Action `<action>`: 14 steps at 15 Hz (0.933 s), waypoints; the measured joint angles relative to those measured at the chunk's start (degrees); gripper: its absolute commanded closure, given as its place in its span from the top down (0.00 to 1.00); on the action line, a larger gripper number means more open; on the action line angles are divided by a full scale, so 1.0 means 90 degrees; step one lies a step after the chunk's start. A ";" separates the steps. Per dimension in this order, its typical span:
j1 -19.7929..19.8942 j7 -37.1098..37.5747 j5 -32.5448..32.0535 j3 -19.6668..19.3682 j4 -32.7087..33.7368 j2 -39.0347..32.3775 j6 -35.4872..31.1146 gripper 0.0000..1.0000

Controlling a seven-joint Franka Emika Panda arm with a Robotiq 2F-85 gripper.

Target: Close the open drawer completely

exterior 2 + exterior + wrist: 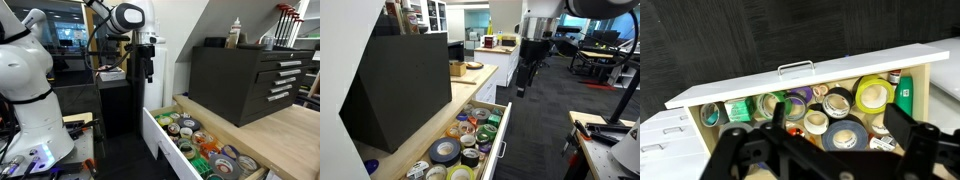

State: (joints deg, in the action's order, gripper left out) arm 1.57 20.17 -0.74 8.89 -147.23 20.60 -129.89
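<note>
Below and ahead of black two-finger gripper [521, 88], jaws apart and empty: white drawer [760, 88] of tape rolls [845, 135], pulled wide open. Approach step; next, probably lowering to push its front inward.

Tape rolls [446, 150], apparently, lie in drawer [499, 140] below countertop [475, 80]
</note>
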 measured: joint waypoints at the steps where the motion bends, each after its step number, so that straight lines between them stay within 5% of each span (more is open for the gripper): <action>1: -0.0002 0.0000 -0.0003 -0.0003 0.0000 0.0000 0.0000 1.00; 7: -0.0060 -0.0278 -0.0087 -0.0003 0.0000 -0.0152 -0.0030 1.00; 14: -0.0488 -0.1575 -0.0640 0.0015 0.0000 -0.0976 -0.0645 1.00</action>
State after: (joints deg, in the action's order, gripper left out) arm -2.82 5.99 -6.50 9.02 -147.22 11.82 -135.69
